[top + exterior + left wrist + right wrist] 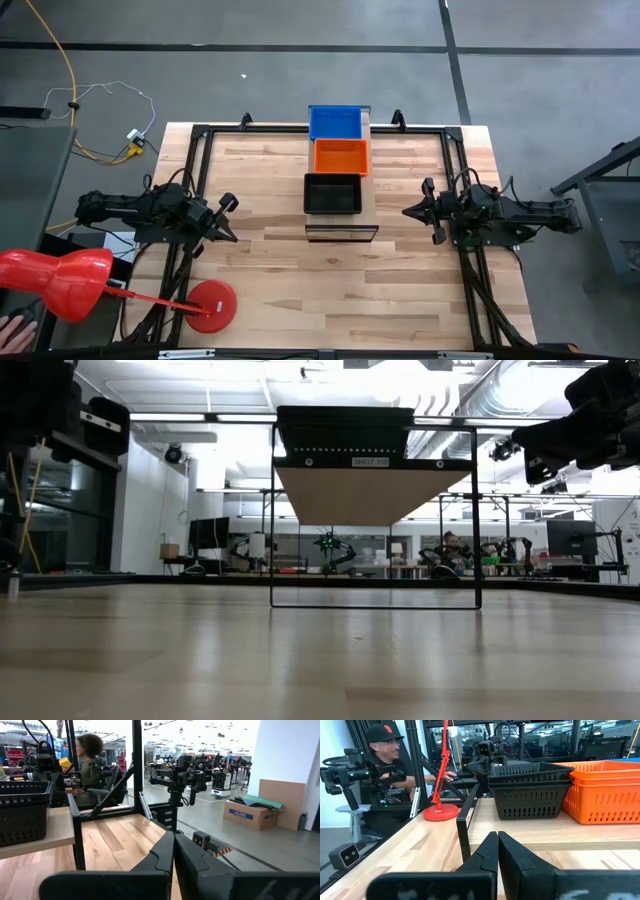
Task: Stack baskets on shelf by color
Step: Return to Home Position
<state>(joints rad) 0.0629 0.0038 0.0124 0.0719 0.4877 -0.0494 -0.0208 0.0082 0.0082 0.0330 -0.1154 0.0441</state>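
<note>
On the narrow light-wood shelf [341,232] stand three basket stacks in a row: blue [335,122] at the far end, orange [341,156] in the middle, black [332,193] nearest. The black stack [530,790] and the orange stack [605,790] also show in the right wrist view. My left gripper [228,220] is shut and empty, raised at the table's left. My right gripper [412,212] is shut and empty, raised at the right, level with the shelf top.
A red desk lamp has its round base [209,304] on the table's near left and its head [55,280] off the left edge. The shelf's black frame [375,600] stands mid-table. People sit beyond the table's edges [390,760].
</note>
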